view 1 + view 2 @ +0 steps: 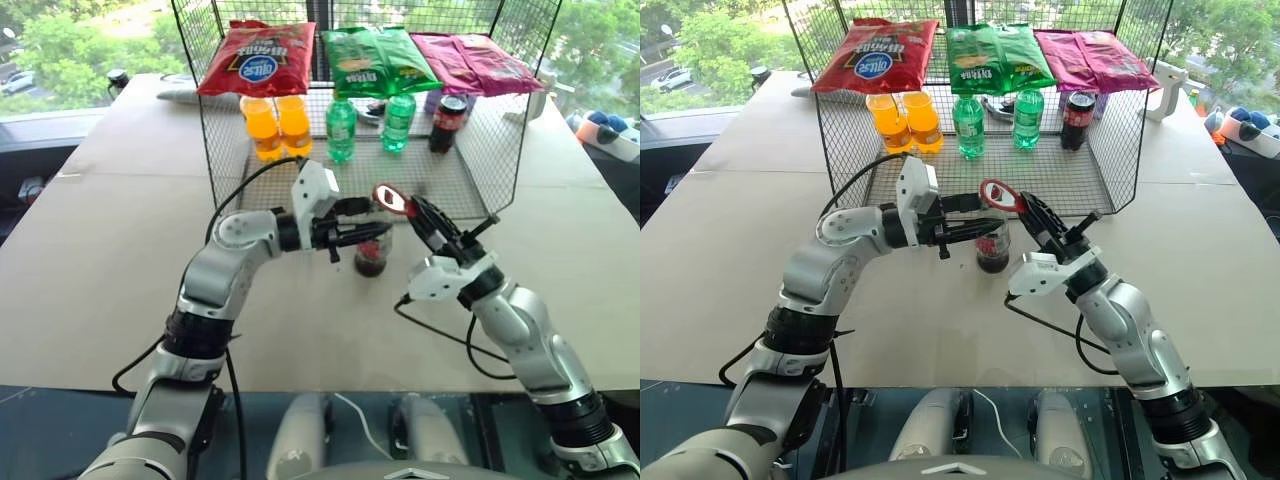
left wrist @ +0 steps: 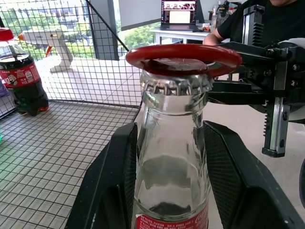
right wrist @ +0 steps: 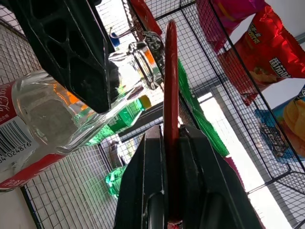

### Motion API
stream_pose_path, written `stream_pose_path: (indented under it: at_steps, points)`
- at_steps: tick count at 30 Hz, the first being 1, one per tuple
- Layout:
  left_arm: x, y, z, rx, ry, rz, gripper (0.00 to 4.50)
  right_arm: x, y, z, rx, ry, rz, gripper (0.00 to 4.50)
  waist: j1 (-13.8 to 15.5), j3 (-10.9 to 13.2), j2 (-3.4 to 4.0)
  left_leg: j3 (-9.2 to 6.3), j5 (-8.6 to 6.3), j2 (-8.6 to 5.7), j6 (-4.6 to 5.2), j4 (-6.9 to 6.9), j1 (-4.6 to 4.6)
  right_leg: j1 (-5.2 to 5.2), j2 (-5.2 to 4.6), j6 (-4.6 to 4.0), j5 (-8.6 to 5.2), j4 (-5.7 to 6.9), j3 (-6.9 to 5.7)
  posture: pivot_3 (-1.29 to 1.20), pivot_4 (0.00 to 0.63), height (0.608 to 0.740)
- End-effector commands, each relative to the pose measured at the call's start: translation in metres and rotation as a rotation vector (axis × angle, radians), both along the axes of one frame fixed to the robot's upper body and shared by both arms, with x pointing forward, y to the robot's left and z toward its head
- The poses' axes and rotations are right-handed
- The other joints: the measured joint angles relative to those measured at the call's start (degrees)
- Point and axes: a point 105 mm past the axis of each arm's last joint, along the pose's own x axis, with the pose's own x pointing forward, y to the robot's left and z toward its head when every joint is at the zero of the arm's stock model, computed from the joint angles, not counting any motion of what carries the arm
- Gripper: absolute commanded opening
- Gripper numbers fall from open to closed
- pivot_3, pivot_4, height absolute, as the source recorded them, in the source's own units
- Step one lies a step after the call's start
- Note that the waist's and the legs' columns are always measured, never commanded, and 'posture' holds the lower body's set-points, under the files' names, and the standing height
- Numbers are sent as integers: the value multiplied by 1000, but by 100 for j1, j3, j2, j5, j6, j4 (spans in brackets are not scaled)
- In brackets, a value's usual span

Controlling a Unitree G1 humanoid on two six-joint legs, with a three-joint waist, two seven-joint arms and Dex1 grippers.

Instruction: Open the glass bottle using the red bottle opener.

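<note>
The glass bottle [image 1: 372, 257] stands on the table just in front of the wire basket, with dark cola in its lower part and a red label. My left gripper [image 1: 362, 229] reaches in from the left and is shut on its clear neck, one black finger [image 2: 112, 181] on each side. The metal crown cap [image 2: 176, 84] sits on the bottle's mouth. The red bottle opener [image 1: 391, 199] has its oval ring [image 2: 183, 55] lying over the cap. My right gripper [image 3: 171, 143] comes from the right and is shut on the opener's handle.
Behind the bottle a wire basket [image 1: 480, 170] holds two orange bottles [image 1: 278, 126], two green bottles [image 1: 341, 130] and a dark cola bottle [image 1: 447, 123], with chip bags [image 1: 258, 58] on top. A person [image 2: 228, 24] sits at a laptop beyond the table. Cables trail near both arms.
</note>
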Motion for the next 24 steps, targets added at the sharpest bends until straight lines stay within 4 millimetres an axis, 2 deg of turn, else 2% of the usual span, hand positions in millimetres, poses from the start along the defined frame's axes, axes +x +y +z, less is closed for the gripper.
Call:
stream_pose_path:
  at_steps: [1,6,13,24]
  points:
    - [-3,-10,2,21,-30,-39,1562,-9,10,-7,-95,35,66,0,1,-1,-1,0,0,0,0,0,0,0,0,0,0,0,1,0,150,740]
    - [-4,-11,2,21,-33,-49,1562,-7,7,-10,-127,53,53,0,1,-2,-1,0,0,0,0,0,1,0,0,0,0,0,0,0,150,740]
    - [-6,-13,3,13,-31,-57,1562,-1,16,-12,75,93,36,0,-1,-3,-3,0,0,0,0,0,0,0,1,0,0,0,0,0,150,740]
    - [-5,-14,6,9,-29,-54,1562,-3,22,-18,145,62,10,0,-4,-5,-5,-1,0,1,0,0,1,0,0,0,0,0,1,0,150,740]
